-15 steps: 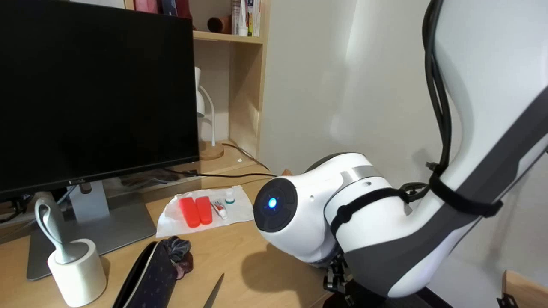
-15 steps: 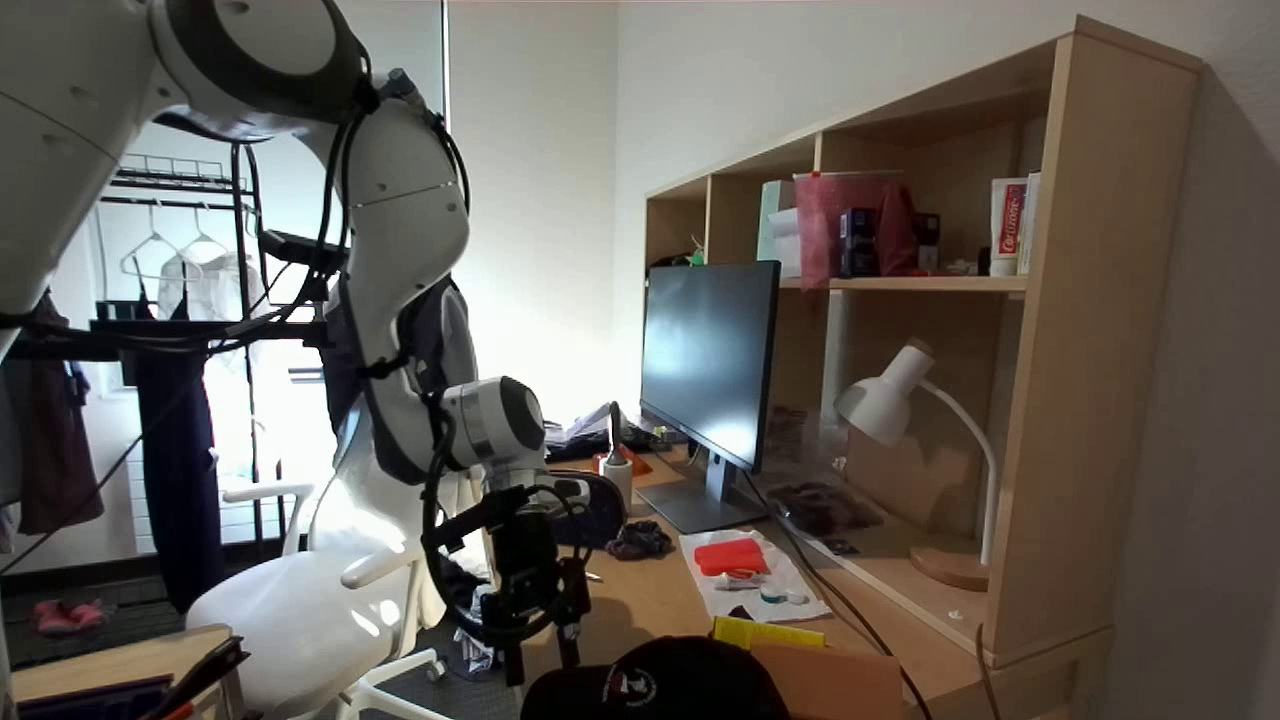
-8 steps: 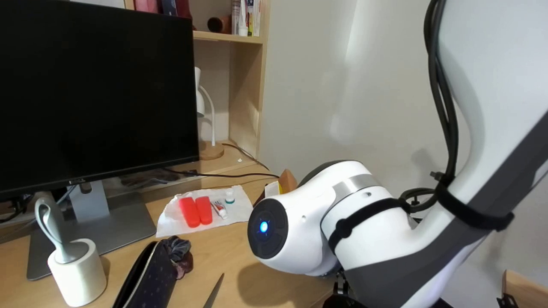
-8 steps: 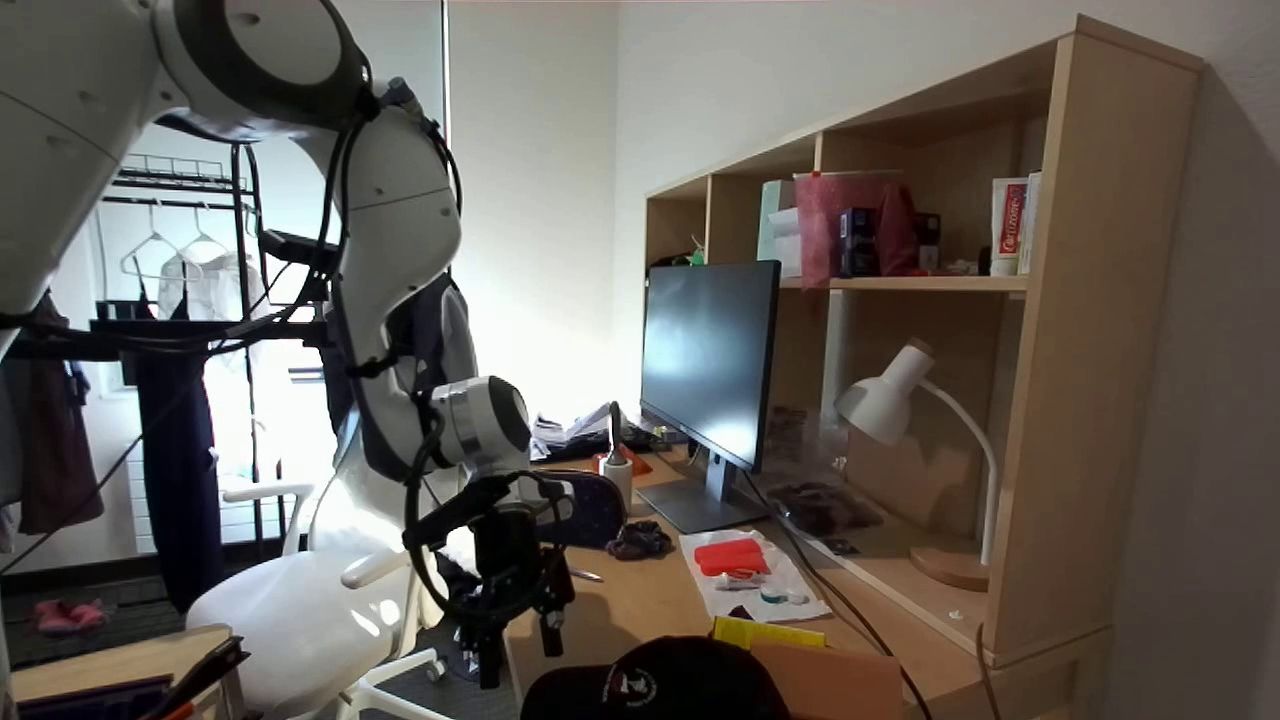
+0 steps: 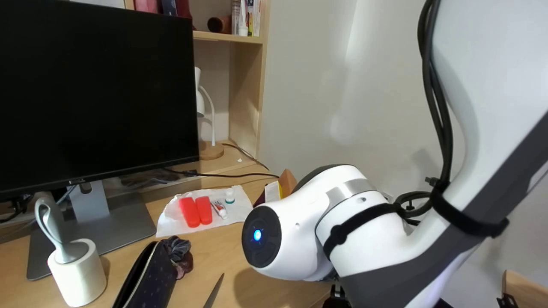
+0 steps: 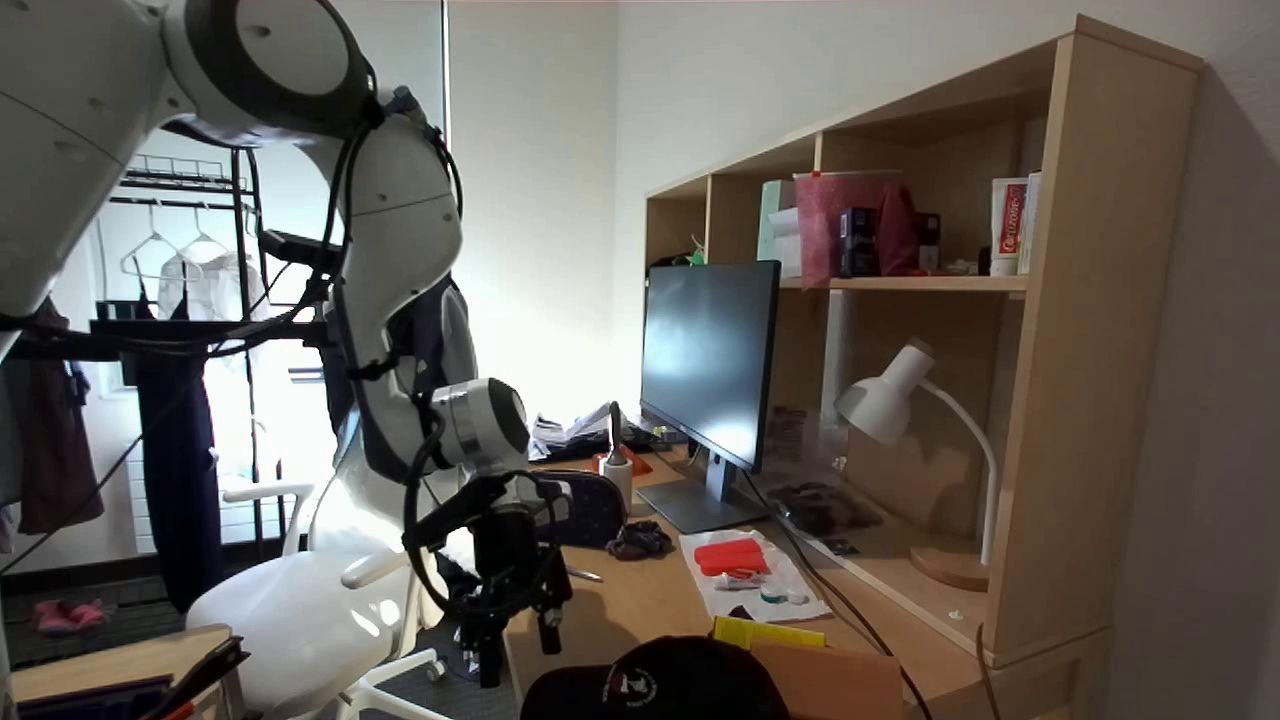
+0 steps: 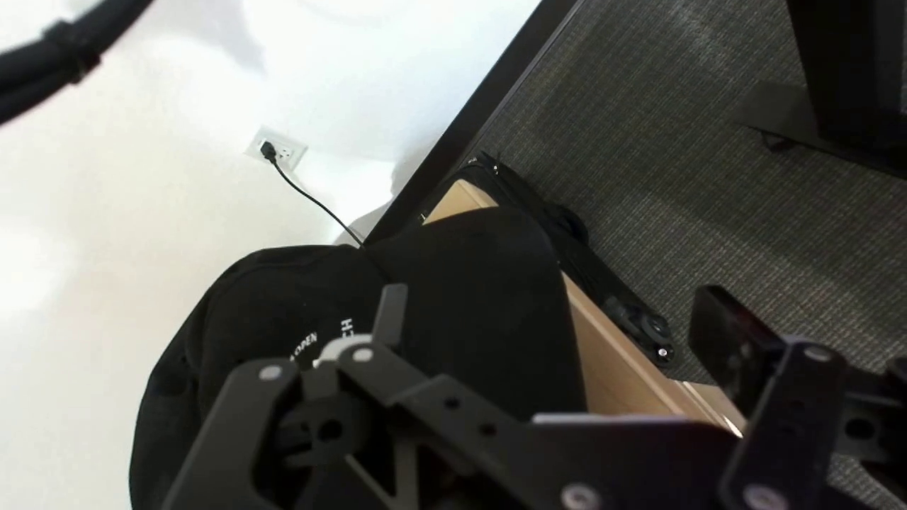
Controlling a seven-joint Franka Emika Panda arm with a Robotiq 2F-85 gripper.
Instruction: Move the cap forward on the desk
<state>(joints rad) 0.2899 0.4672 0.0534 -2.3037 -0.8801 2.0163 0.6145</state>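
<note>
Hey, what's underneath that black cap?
In the wrist view, the light wooden desk shows beside the black cap. Whatever lies directly beneath is covered by the cap itself, so I can't tell what, if anything, is there.

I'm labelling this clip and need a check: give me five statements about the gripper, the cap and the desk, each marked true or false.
1. The gripper is shut. False: the gripper is open.
2. White lettering shows on the cap in the wrist view. True.
3. The cap is all red. False: it is mostly black.
4. Two red things lie on a white sheet. True.
5. The pouch lies on that sheet. False: the pouch lies apart from it, on the desk.
</note>
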